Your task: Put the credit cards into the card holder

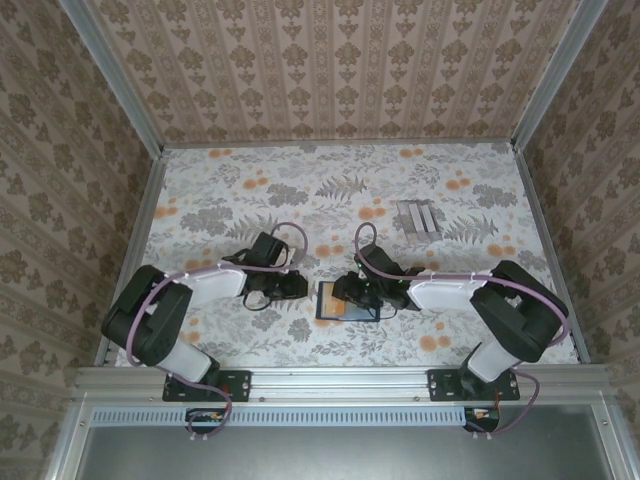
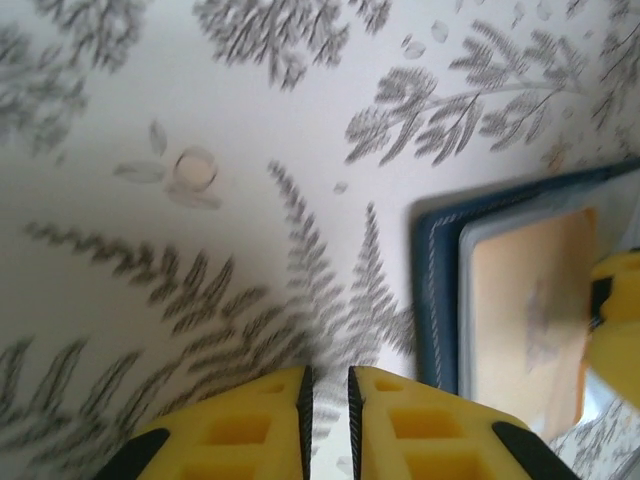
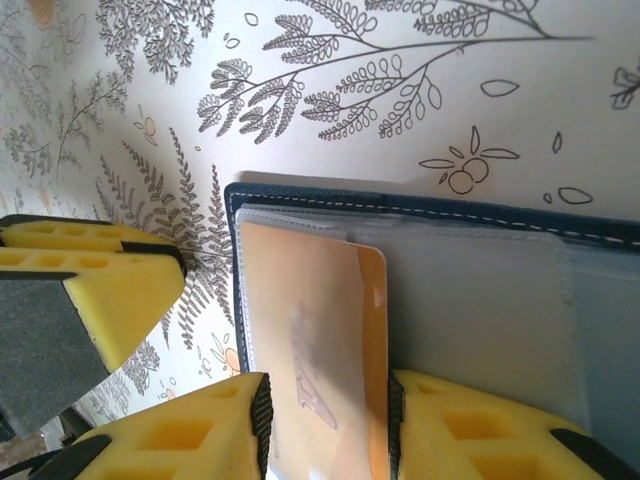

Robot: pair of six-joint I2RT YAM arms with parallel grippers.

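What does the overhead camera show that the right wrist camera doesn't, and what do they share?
Overhead gives layout: the left arm and right arm meeting at the card holder, and pale grey striped cards lying apart, farther back on the right. The right wrist gives detail: an orange-tan card among clear sleeves, running between the right gripper's fingers, plus white stitching on the navy edge. Both show the open holder, the right gripper over it and the floral table.
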